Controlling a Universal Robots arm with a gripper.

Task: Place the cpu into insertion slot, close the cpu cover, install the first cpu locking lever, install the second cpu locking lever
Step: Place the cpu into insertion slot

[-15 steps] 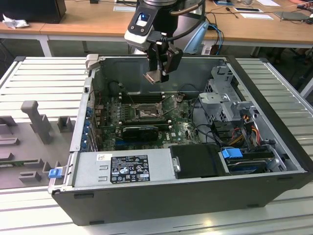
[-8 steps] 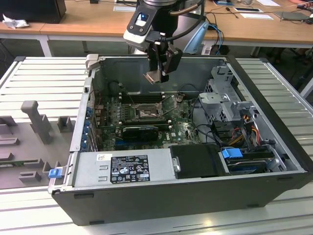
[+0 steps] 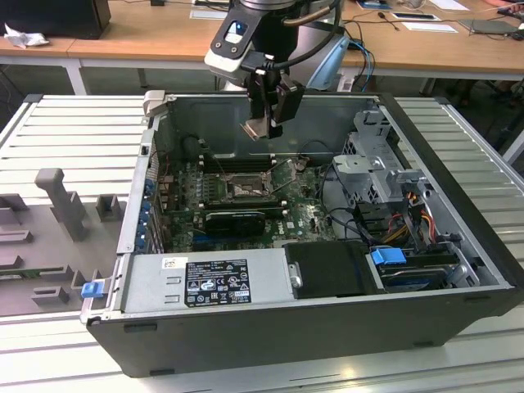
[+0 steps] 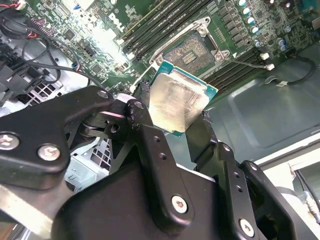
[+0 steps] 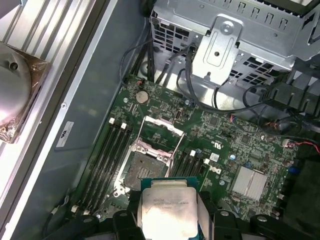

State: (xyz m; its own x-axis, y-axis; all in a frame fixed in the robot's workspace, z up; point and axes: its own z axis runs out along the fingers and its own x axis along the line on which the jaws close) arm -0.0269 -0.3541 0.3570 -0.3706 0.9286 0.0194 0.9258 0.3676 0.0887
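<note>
In the exterior view the pincer (image 3: 266, 123) hangs over the open computer case (image 3: 327, 327), clamped on the cpu (image 3: 255, 129), well above the motherboard (image 3: 307, 214). The second wrist view adds the black fingers (image 4: 150, 135) pressing the chip's opposite edges. The first wrist view adds the insertion slot (image 5: 145, 169), which lies bare beneath the pincer and apart from the chip, with its cpu cover (image 5: 162, 125) raised open.
</note>
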